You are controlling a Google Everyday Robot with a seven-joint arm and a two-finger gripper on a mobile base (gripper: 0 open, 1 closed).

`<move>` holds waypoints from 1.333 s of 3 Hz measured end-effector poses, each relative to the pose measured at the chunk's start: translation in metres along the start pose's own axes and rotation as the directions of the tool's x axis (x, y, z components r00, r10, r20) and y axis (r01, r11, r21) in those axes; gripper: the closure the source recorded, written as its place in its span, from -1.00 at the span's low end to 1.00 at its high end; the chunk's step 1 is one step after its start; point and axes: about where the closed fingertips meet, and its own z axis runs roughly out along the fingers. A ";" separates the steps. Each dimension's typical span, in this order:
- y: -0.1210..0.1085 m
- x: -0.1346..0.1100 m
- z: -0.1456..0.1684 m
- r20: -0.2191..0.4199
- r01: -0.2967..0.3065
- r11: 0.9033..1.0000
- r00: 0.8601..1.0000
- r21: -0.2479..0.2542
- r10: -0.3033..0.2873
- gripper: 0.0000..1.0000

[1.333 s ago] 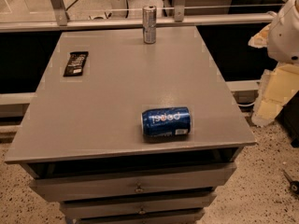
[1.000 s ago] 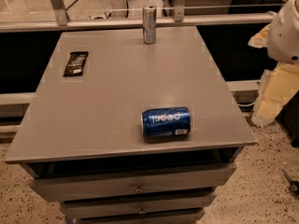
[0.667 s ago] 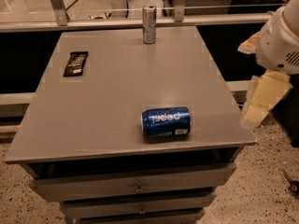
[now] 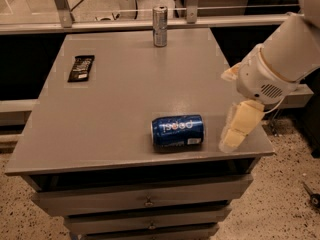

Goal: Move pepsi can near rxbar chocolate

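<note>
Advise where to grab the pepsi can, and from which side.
Mid-body, from above. The pepsi can lies on its side, axis left-right, so fingers closing front-to-back would likely span its round wall. The gripper hangs open just right of it, over the table's front-right corner.

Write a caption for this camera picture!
Gripper hovers right of the pepsi can lying on the table; rxbar chocolate sits back left.
</note>
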 end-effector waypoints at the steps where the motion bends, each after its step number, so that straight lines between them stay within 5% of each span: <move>1: 0.010 -0.017 0.031 0.059 0.003 0.999 0.998 -0.040 -0.001 -1.00; 2: 0.021 -0.030 0.061 0.100 0.006 0.998 0.995 -0.055 0.000 -1.00; 4: 0.029 -0.043 0.087 0.132 -0.012 0.999 0.991 -0.032 0.016 -0.17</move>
